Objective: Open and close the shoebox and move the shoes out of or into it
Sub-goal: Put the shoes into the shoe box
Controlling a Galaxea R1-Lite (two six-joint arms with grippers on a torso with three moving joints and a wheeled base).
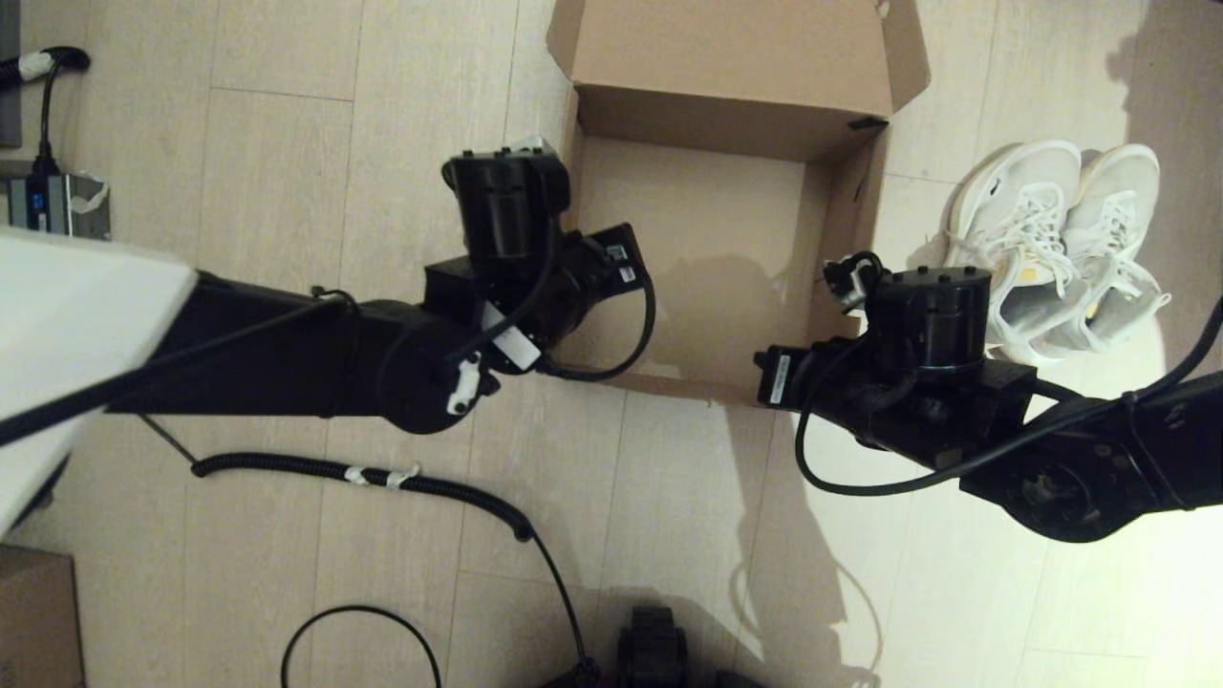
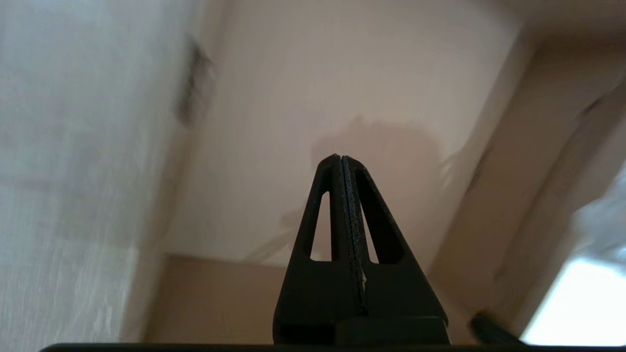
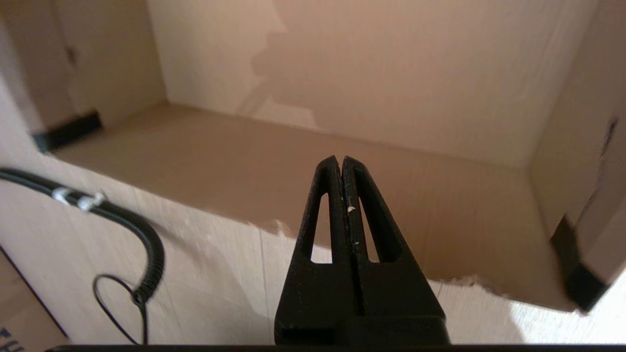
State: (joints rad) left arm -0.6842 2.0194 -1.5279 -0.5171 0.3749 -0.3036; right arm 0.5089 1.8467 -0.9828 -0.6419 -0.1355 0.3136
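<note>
The shoebox (image 1: 707,239) stands open and empty on the floor, its flap lid (image 1: 736,43) folded back on the far side, with black tape (image 1: 868,123) at a corner. The two white sneakers (image 1: 1022,229) stand side by side on the floor to the right of the box. My left gripper (image 2: 341,157) is shut on nothing and points down into the box (image 2: 342,73) by its left wall. My right gripper (image 3: 341,158) is also shut and empty, above the box's near wall (image 3: 415,195) at the right corner. Both sets of fingers are hidden under the wrists in the head view.
A black corrugated cable (image 1: 382,475) runs across the wooden floor in front of the box. A smaller dark carton (image 1: 33,616) sits at the near left and a grey device (image 1: 53,201) at the far left.
</note>
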